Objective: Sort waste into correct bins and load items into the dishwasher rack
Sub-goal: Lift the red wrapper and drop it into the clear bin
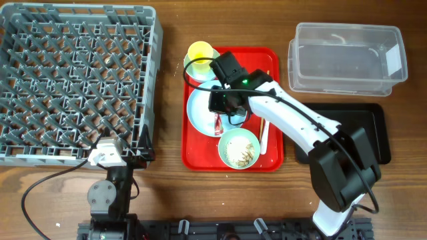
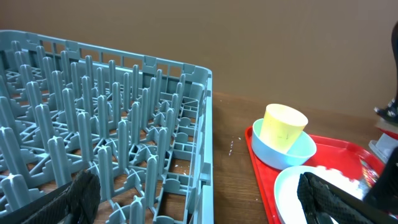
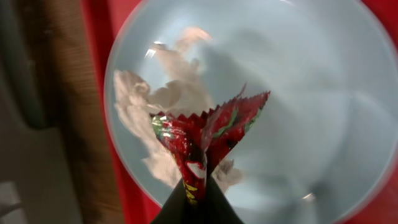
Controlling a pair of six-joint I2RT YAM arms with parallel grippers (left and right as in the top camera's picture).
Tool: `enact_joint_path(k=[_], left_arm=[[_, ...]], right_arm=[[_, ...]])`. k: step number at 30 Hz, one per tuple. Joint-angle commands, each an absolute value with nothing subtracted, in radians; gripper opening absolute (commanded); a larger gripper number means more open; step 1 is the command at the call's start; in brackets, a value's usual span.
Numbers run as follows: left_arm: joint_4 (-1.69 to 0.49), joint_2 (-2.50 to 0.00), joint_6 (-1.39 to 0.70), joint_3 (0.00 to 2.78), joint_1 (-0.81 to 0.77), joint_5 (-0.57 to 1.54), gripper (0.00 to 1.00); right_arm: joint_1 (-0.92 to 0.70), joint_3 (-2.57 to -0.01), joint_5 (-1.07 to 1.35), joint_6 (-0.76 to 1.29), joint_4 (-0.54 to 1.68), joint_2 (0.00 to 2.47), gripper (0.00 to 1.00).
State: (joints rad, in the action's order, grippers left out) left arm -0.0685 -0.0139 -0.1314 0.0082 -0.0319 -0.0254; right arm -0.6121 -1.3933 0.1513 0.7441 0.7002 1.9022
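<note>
My right gripper (image 1: pixel 223 101) (image 3: pixel 198 194) is shut on the crumpled red-and-white wrapper (image 3: pixel 208 134) (image 1: pixel 219 123) and holds it over the pale round plate (image 1: pixel 201 110) (image 3: pixel 286 93). A crumpled white tissue lies on that plate. A blue-green bowl (image 1: pixel 239 148) holds rice-like scraps. The yellow cup (image 1: pixel 200 52) (image 2: pixel 283 127) stands in the other blue-green bowl (image 2: pixel 300 154). A white fork (image 1: pixel 262 137) lies beside the rice bowl. My left gripper (image 1: pixel 110 153) (image 2: pixel 199 205) is open and empty at the front right corner of the grey dishwasher rack (image 1: pixel 80 80) (image 2: pixel 93 143).
Plate, bowls, cup and fork all sit on a red tray (image 1: pixel 267 160) (image 2: pixel 348 149) in the middle. The clear tub (image 1: pixel 347 57) stands at the back right. The black tray (image 1: pixel 370 133) lies in front of it, partly under my right arm.
</note>
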Motion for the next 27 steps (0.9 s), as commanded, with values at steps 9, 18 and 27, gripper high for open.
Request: enact_joint_path(k=[9,18,27], left_arm=[[-0.072,-0.007,-0.112,0.006,-0.037,-0.02,1.0],[-0.072,-0.007,-0.112,0.006,-0.037,-0.02,1.0],[-0.072,-0.007,-0.112,0.006,-0.037,-0.02,1.0]], right_arm=[[-0.595,-1.403,0.216,0.679,0.658,1.879,0.23],[-0.583,-1.443,0.232,0.654,0.693,1.877,0.04],[-0.476,-1.548,0.181,0.649,0.802,1.829,0.04]])
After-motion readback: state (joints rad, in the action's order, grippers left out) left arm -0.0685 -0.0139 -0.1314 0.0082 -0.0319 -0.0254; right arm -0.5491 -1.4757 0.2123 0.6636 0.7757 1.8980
